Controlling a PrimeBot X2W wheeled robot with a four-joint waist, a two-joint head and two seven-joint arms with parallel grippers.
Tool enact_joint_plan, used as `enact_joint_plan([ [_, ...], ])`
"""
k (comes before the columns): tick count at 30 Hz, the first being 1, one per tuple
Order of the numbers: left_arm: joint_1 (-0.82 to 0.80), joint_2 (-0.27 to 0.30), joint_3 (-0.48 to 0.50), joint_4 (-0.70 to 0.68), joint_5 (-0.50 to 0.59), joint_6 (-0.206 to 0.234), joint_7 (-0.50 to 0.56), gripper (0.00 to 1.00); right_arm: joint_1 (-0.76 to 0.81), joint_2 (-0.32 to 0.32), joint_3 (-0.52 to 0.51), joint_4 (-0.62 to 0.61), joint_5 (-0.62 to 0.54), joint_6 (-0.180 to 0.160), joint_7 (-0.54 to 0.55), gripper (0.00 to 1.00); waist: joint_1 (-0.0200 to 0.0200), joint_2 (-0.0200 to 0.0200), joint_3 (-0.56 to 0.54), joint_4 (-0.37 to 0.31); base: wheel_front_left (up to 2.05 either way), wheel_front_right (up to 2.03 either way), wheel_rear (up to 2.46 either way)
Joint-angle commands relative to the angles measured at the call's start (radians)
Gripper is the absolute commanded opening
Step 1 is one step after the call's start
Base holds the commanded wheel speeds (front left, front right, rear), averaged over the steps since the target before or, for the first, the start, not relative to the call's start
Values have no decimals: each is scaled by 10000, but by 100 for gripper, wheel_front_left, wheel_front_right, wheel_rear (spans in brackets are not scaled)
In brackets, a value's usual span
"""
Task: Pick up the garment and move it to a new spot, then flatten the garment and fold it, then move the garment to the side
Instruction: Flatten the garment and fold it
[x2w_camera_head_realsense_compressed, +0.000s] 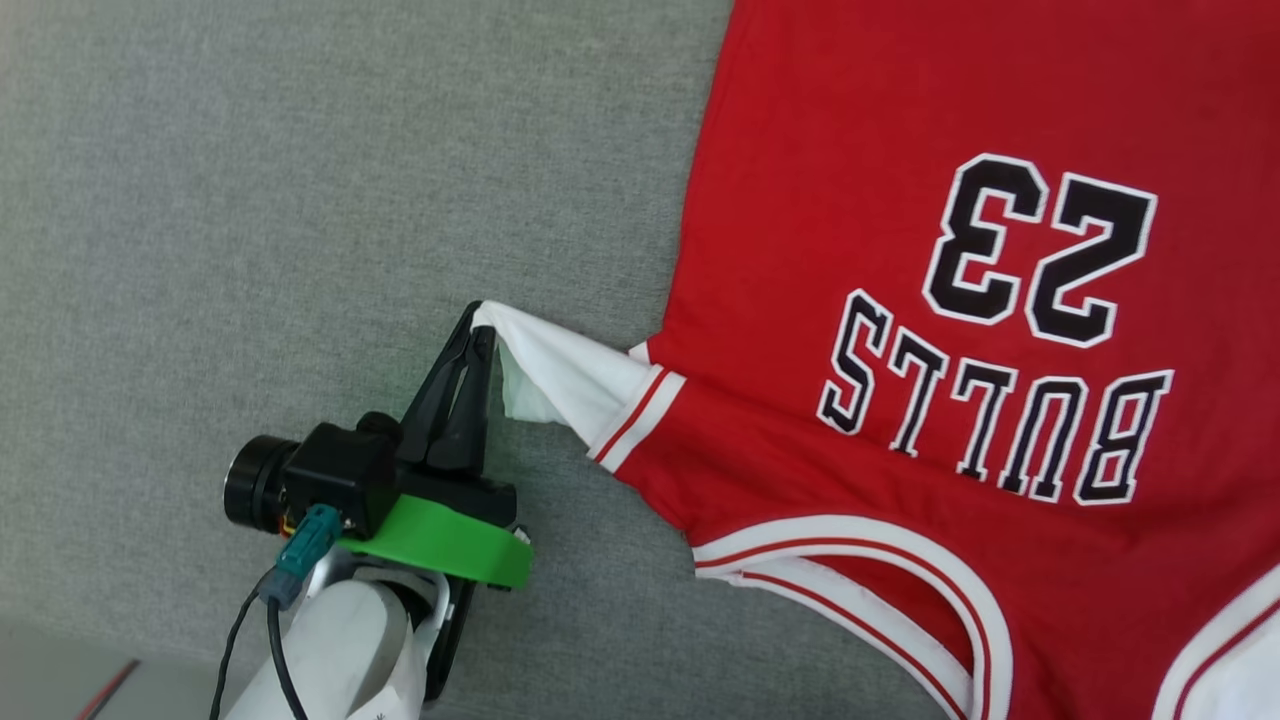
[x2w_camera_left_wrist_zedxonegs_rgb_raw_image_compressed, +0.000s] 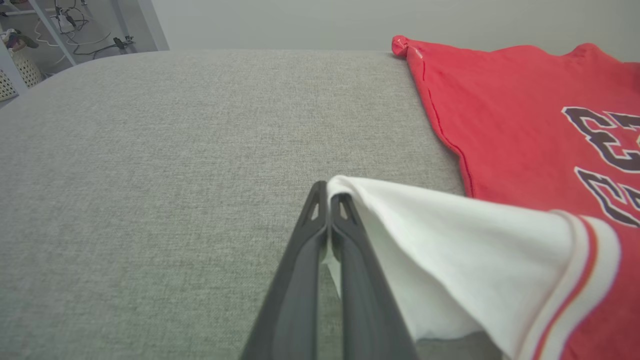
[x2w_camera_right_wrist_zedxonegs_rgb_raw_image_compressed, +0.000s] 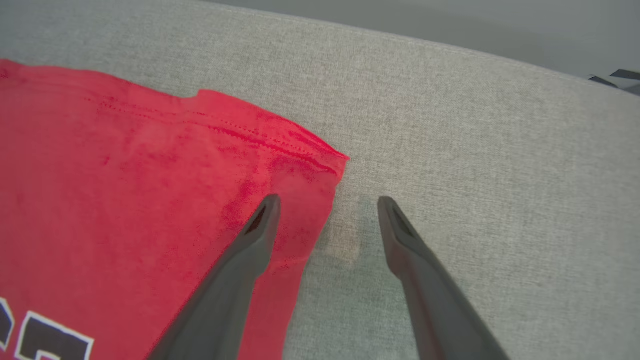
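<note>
Left gripper (x2w_camera_head_realsense_compressed: 478, 325), jaws clamped on the white sleeve tip (x2w_camera_head_realsense_compressed: 515, 340); the red garment (x2w_camera_head_realsense_compressed: 900, 300) lies flat on grey cloth (x2w_camera_head_realsense_compressed: 300, 200) toward three o'clock. Right gripper (x2w_camera_right_wrist_zedxonegs_rgb_raw_image_compressed: 328, 201), jaws apart, hovers with the hem corner (x2w_camera_right_wrist_zedxonegs_rgb_raw_image_compressed: 332, 162) at twelve o'clock.

Wide free grey fabric surface (x2w_camera_head_realsense_compressed: 300, 150) L of garment (x2w_camera_head_realsense_compressed: 850, 120), garment over R side.

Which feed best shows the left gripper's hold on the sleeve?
Left wrist view: close up, the left gripper pinches the white sleeve tip, jaws shut. The head view shows it from above. The right wrist view shows a hem corner of the garment by the open right gripper.
</note>
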Motion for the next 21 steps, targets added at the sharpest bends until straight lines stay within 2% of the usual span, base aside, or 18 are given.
enact_joint_plan([
  [1, -229, -85, 82, -2, 124, -75, -59, 0, -169, 173, 22, 180, -53, -7, -151, 100, -2, -1, 611, 494, 0, 0, 0],
  [5, -361, -294, 157, 49, 265, -253, -59, 0, -47, 377, 241, 777, -147, -7, -407, 100, -2, -1, 800, 595, 0, 0, 0],
  [10, -307, -489, 277, 181, 436, -395, -59, 0, 522, 288, 709, 1334, 44, -7, -106, 100, -2, -1, 766, 582, 0, 0, 0],
  [11, -290, -517, 306, 216, 467, -426, -59, 0, 577, 240, 775, 1341, 104, -7, -152, 25, -2, -1, 722, 562, 0, 0, 0],
  [12, -274, -542, 341, 247, 495, -454, -59, 0, 604, 171, 829, 1331, 126, -7, -267, 0, -2, -1, 646, 532, 0, 0, 0],
  [21, 236, -568, 628, 564, 641, -580, -59, 0, 474, -206, 1232, 1030, 501, -7, -1653, 0, -2, -1, -579, 64, 0, 0, 0],
])
